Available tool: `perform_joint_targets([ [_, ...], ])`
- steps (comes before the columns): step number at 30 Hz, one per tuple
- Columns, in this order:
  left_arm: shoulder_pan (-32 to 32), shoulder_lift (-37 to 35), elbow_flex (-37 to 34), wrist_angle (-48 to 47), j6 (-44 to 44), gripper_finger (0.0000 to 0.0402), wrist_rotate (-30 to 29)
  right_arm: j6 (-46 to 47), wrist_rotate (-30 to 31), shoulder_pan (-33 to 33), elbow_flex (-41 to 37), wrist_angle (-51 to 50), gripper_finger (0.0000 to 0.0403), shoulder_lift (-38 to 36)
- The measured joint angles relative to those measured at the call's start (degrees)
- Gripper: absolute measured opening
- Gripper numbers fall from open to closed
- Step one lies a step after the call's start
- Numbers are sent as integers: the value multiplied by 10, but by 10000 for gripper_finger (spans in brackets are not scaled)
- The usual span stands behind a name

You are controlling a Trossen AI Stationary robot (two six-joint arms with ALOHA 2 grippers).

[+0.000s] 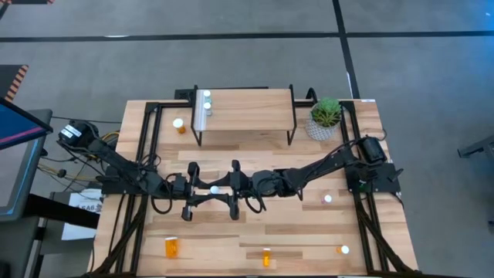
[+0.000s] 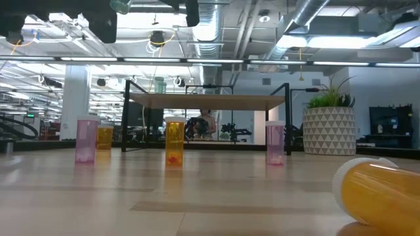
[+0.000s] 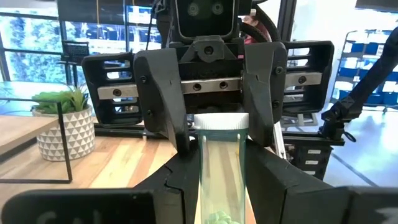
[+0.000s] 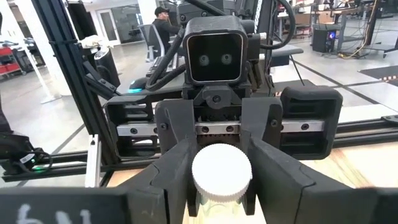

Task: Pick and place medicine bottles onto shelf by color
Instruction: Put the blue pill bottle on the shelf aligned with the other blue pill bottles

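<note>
- A pale green medicine bottle [image 3: 221, 168] hangs in mid-air in front of the shelf [image 1: 245, 116], above the counter [image 1: 255, 166], between both grippers.
- The left gripper [image 1: 202, 191] has its fingers [image 3: 277, 186] pinching the bottle's body. The right gripper [image 1: 231, 188] faces it with fingers [image 3: 163, 99] close around the white cap [image 4: 221, 172]; whether they press it I cannot tell.
- This looks like a hand-over. One side should be gripping firmly before the other lets go, with the bottle kept upright.
- Two white-capped bottles [image 1: 207, 102] stand at the shelf's left end; green ones likely go together.
- No label, brand or writing is readable.
</note>
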Motion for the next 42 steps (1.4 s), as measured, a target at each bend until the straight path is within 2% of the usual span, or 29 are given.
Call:
perform_joint_targets([
  [10,0,0,0,1,9,93,-2,0,0,3,0,0,171,0],
  [18,0,0,0,7,6,93,-14,5,1,3,0,5,180,0],
  [24,-4,0,0,11,16,93,-19,6,1,3,-1,14,196,0],
  [29,-6,0,-1,11,20,93,-30,18,1,3,-1,15,226,0],
  [35,-6,0,-37,86,27,93,-29,22,1,3,-1,16,264,0],
  [38,-6,-1,-57,132,29,93,-23,22,1,1,-1,16,270,0],
  [42,-6,-2,-59,138,27,93,-14,22,1,1,-2,10,270,2],
])
